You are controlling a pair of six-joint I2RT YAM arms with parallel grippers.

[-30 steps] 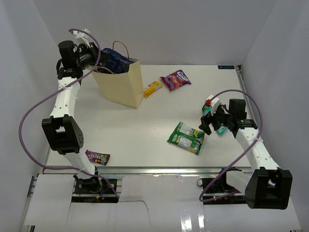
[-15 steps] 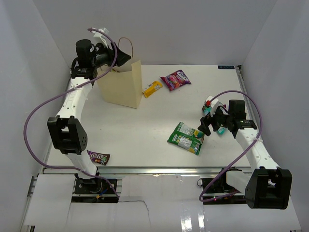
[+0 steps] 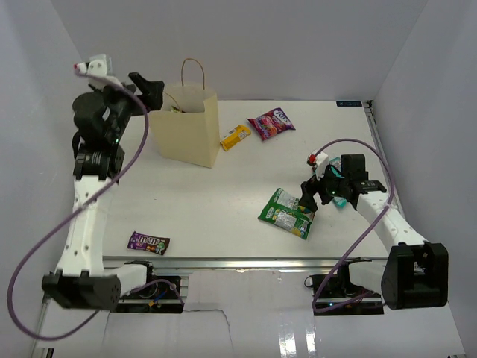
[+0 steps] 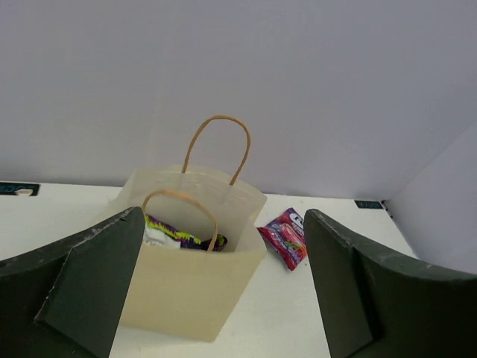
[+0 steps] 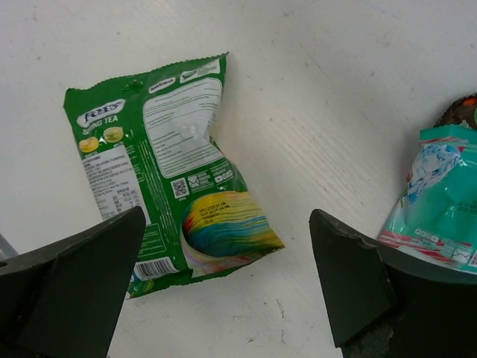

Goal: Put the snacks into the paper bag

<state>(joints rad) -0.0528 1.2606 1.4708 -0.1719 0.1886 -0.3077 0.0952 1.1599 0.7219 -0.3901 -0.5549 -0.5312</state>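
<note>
The cream paper bag (image 3: 188, 130) stands upright at the back left, and a dark blue packet (image 4: 182, 237) lies inside it. My left gripper (image 3: 149, 83) hangs open and empty just left of and above the bag's mouth, which shows between its fingers (image 4: 223, 224). The green packet (image 3: 287, 212) lies flat at the right, and my right gripper (image 3: 308, 198) hovers open over its right end. A teal packet (image 5: 440, 201) lies just right of that gripper. On the table also lie the pink packet (image 3: 270, 121), the yellow bar (image 3: 235, 136) and a dark candy pack (image 3: 149, 242).
White walls close in the table on the left, back and right. The table's metal front rail (image 3: 238, 262) runs along the near edge by the arm bases. The bag's loop handles (image 4: 216, 145) stand up above its mouth.
My left gripper opened and let the dark blue packet drop into the paper bag, then drew back to the left. My right gripper shifted left over the green packet.
</note>
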